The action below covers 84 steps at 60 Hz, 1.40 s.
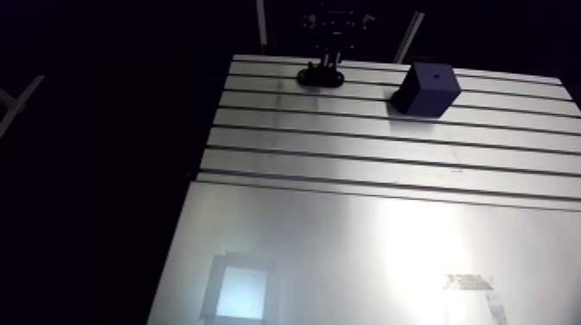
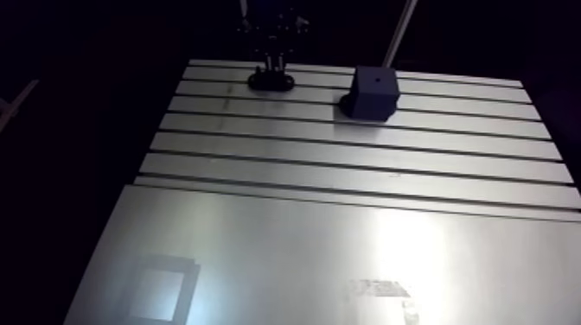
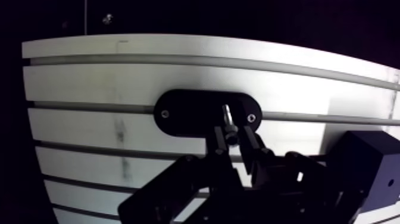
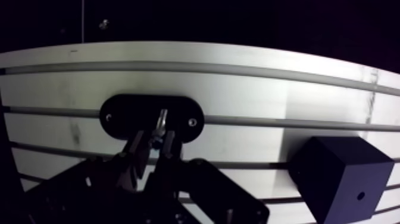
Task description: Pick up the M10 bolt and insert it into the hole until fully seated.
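A black oval holder plate (image 3: 190, 113) with two screws lies on the slotted table near its far edge. In the wrist view my gripper (image 3: 232, 137) hangs right over this plate, its two fingers closed on a small metal M10 bolt (image 3: 227, 114) whose shank points at the plate's middle. I cannot tell whether the bolt's tip touches the plate. A dark cube (image 1: 424, 89) with a small hole (image 1: 437, 78) in its top face stands to the right of the plate, apart from the gripper (image 1: 329, 59).
The slotted aluminium table (image 1: 346, 147) runs toward the camera and ends in a smooth metal sheet (image 1: 346, 251) with bright reflections. Its left edge (image 1: 194, 177) drops into darkness. Two thin frame posts rise behind the far edge.
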### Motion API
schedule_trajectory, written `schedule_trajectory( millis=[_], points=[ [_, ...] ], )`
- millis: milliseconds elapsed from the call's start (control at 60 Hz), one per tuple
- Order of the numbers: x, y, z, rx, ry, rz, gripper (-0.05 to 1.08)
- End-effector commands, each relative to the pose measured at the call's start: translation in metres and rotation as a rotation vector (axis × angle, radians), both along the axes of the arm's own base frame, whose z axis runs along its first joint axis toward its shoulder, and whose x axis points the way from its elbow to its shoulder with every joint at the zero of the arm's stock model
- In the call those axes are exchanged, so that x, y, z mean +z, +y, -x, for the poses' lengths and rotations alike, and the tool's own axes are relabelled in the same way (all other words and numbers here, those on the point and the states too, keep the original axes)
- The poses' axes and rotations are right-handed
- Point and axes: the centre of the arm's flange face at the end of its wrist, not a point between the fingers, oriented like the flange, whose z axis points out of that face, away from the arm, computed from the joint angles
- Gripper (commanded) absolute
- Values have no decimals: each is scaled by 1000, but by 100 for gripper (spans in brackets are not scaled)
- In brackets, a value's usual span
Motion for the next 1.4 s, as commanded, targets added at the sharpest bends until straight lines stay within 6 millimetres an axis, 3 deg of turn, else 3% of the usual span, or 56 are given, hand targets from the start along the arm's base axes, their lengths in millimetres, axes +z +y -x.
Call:
schedule_trajectory(
  millis=[17, 367, 683, 1133, 1400],
  points=[
    [2, 1, 1, 0, 1, 3, 79],
    [4, 1, 1, -1, 1, 7, 85],
    [20, 1, -1, 0, 22, 7, 90],
    [66, 2, -9, 17, 89, 4, 95],
    [101, 5, -15, 14, 146, 3, 106]
  ],
)
